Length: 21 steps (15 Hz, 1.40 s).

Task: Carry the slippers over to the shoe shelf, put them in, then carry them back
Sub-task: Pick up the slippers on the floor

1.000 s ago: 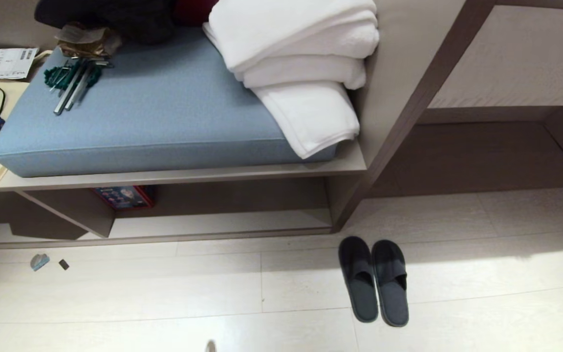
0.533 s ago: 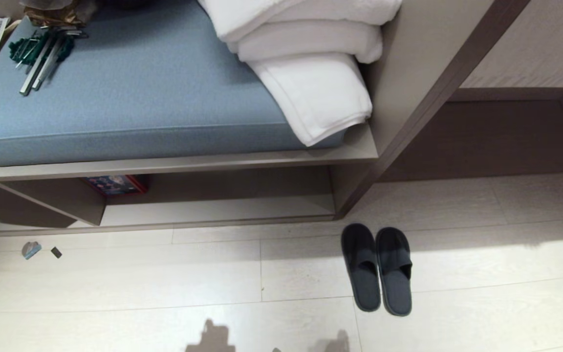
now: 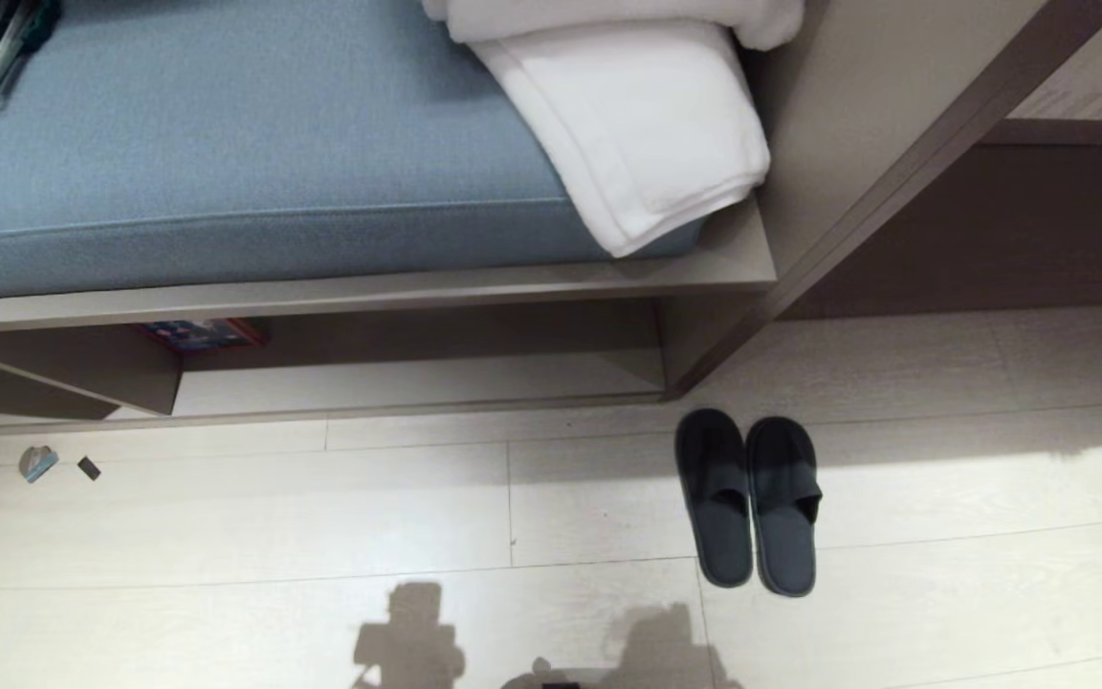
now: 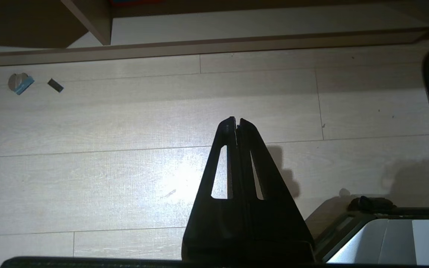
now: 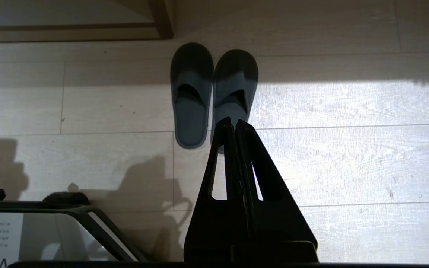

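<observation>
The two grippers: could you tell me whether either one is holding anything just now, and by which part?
Nothing is held. The left gripper and right gripper are both shut on nothing above the floor; the slippers lie there untouched.

floor: pale wood-look plank floor, sunlit band right of centre | bench: taupe laminate built-in bench above floor | on bench: blue-grey fabric seat cushion, folded white towels at its right end | right of bench: dark recess
</observation>
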Motion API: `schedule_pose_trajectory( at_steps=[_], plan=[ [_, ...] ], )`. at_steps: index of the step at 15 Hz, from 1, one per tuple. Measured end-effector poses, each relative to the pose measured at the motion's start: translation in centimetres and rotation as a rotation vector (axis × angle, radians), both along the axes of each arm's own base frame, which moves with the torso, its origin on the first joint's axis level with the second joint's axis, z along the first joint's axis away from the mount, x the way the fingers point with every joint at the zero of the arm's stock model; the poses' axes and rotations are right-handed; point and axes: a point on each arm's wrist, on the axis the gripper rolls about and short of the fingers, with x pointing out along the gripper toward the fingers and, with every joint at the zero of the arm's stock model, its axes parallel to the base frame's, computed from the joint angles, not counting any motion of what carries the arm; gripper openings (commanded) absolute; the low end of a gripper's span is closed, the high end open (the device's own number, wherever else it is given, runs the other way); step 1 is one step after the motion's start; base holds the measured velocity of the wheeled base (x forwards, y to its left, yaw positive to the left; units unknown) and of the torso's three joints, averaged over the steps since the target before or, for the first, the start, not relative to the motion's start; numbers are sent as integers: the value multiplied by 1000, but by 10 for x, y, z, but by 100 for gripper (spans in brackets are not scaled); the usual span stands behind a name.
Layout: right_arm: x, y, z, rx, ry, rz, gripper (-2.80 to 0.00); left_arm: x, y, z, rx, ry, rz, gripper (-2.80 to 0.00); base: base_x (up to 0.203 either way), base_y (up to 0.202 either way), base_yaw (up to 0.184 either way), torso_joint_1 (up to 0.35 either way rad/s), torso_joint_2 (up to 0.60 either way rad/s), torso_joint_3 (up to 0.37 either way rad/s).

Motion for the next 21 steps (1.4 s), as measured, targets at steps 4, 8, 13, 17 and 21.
schedule_pose_trajectory(
  at_steps=[4,8,13,17,21],
  plan=[
    [0,0,0,0,0,0,-280,0,0,0,0,0,0,-280,0,0,0,3,3,-197],
    [0,0,0,0,0,0,-280,0,0,0,0,0,0,-280,0,0,0,2,0,-198],
    [0,0,0,0,0,0,-280,0,0,0,0,0,0,-280,0,0,0,2,4,-197],
    [0,0,0,0,0,0,-280,0,0,0,0,0,0,-280,0,0,0,-1,5,-194],
    [0,0,0,0,0,0,-280,0,0,0,-1,0,0,-280,0,0,0,1,2,-195]
  ],
)
